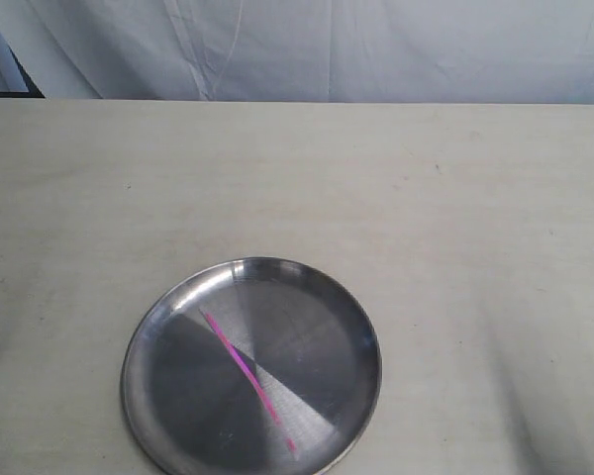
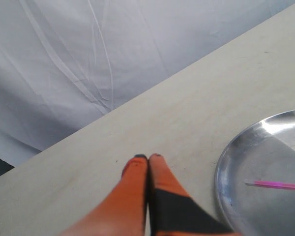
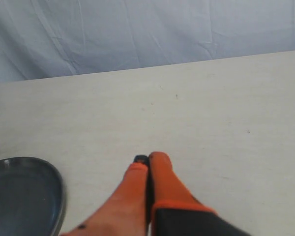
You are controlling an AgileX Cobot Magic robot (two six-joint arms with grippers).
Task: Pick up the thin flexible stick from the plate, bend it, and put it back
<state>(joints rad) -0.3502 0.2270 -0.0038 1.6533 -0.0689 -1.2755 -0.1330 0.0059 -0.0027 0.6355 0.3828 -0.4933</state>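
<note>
Lying diag across plate (image 1: 322, 322), pink stick (image 1: 248, 380)

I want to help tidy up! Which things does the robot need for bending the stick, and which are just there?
For the job: pink stick, lying on the steel plate; left gripper and right gripper, both shut.

Just there: table; white cloth behind it.
</note>
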